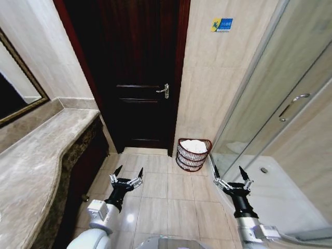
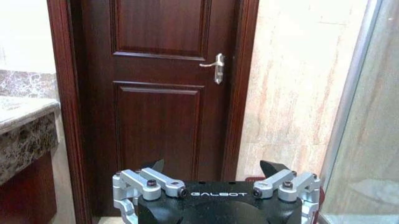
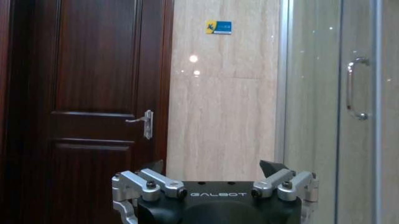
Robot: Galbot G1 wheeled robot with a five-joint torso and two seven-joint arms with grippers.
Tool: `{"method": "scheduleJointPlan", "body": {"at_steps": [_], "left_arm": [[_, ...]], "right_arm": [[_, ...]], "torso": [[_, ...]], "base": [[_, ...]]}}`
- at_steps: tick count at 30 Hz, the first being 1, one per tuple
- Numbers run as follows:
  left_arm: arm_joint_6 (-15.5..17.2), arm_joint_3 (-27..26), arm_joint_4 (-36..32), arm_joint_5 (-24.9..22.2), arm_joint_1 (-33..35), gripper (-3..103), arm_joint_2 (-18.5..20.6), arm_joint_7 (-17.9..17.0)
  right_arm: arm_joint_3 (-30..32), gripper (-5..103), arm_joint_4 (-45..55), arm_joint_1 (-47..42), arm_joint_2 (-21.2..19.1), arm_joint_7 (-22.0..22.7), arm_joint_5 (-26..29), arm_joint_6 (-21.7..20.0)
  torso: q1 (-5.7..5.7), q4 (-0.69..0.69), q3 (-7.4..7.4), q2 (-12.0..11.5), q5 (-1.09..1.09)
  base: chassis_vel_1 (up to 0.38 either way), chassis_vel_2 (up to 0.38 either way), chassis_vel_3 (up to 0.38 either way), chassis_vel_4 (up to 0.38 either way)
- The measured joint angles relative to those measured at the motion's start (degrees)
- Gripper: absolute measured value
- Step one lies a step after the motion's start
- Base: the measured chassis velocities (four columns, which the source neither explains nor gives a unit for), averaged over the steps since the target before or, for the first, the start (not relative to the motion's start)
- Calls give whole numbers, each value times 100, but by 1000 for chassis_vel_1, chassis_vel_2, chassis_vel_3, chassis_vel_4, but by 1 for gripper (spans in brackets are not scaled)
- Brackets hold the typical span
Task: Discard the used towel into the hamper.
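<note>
Nearest, left gripper (image 1: 128,173) and right gripper (image 1: 231,173) both point forward well above the tiled floor (image 1: 155,202), fingers spread wide, nothing held. Farther off, the hamper (image 1: 193,154) stands on the floor by the beige wall, between the dark door (image 1: 137,72) and the glass shower screen (image 1: 270,104), with a white towel (image 1: 195,146) lying inside it.
</note>
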Motion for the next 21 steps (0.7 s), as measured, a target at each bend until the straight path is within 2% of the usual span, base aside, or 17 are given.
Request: {"method": "scheduleJointPlan", "body": {"at_steps": [10,18,21], "left_arm": [[0,0,0,0,0,100,-1,0],[0,0,0,0,0,100,1,0],[0,0,0,0,0,100,-1,0]], "right_arm": [[0,100,0,0,0,0,0,0],[0,100,0,0,0,0,0,0],[0,100,0,0,0,0,0,0]], "torso": [[1,1,0,0,1],[3,1,1,-1,-4],[-1,1,-1,0,4]], "base": [[106,-98,-114,109],[171,-172,-173,167],[221,-208,-222,207]]}}
